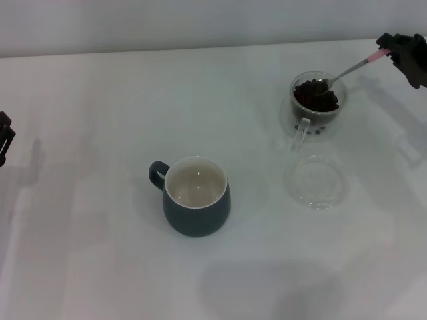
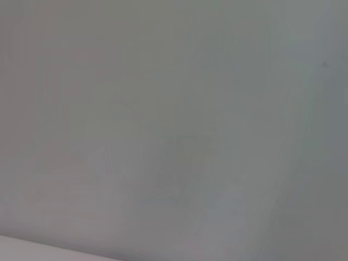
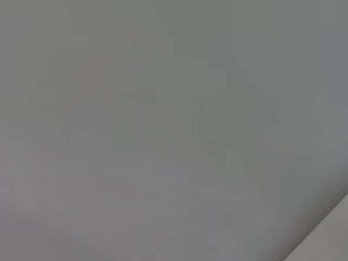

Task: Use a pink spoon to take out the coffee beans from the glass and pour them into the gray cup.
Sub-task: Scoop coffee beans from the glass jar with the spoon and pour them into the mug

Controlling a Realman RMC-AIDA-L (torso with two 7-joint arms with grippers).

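Note:
The glass (image 1: 313, 110) stands at the back right of the table, with its handle toward me and coffee beans (image 1: 319, 99) inside. My right gripper (image 1: 389, 52) is at the far right edge, shut on the pink handle of the pink spoon (image 1: 347, 70). The spoon slants down to the left, and its metal bowl rests in the top of the beans. The gray cup (image 1: 195, 196) stands in the middle of the table with its handle to the left; its cream inside holds no beans. My left gripper (image 1: 4, 137) is parked at the far left edge. Both wrist views show only blank grey surface.
A flat, shallow clear glass dish (image 1: 317, 181) lies on the white table (image 1: 100, 233) just in front of the glass. The table's back edge meets a pale wall (image 1: 200, 23).

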